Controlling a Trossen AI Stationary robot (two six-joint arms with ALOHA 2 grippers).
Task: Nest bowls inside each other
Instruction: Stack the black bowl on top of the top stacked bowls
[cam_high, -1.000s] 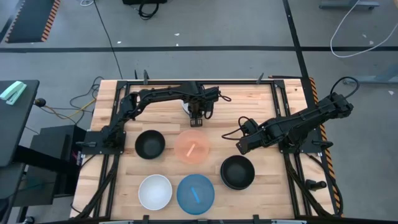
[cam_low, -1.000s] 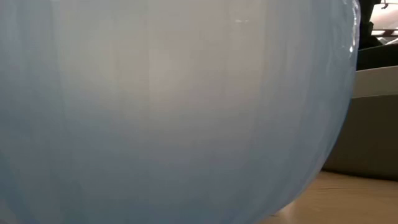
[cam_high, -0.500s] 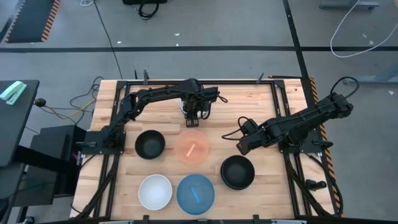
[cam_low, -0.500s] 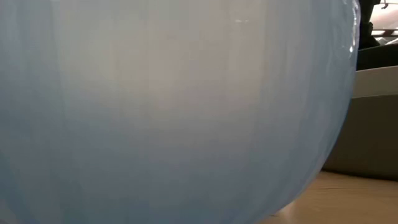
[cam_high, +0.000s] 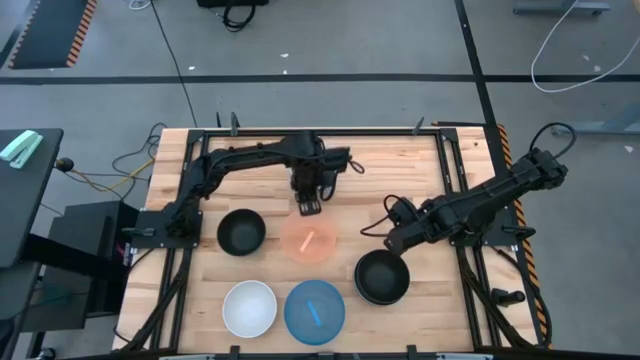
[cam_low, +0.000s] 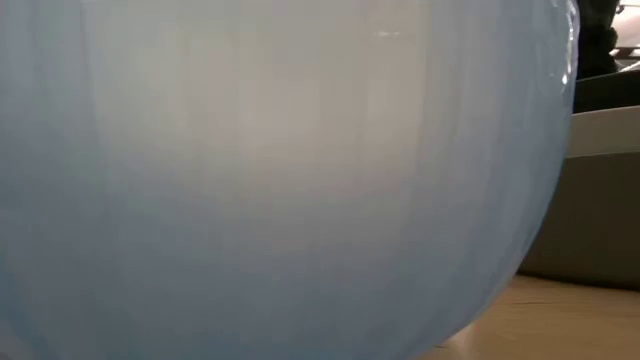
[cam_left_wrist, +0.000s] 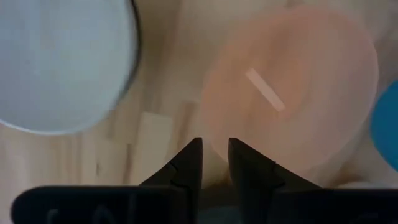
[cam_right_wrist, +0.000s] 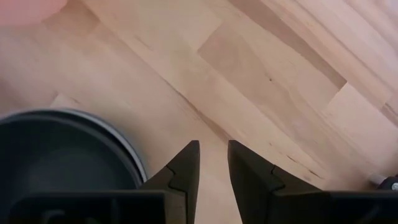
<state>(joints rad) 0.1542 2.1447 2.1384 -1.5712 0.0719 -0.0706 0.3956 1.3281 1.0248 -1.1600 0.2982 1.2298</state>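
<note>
Several bowls stand upright on their bases on the wooden table: a salmon-pink bowl in the middle, a black bowl to its left, another black bowl to the near right, and a white bowl and a blue bowl near the front edge. A further white bowl shows in the left wrist view, on the far side of the pink one. My left gripper points down above the pink bowl's far rim, narrowly open and empty. My right gripper hangs narrowly open over bare wood beside the right black bowl.
The blue bowl stands right in front of the low camera and fills its picture. Metal frame rails run along the table's left and right sides by the arm bases. Bare wood lies at the far right of the table.
My left gripper has moved from the far middle of the table toward the near edge and a little left, rising, and now stands over the pink bowl's far rim. The bowls have kept their places.
</note>
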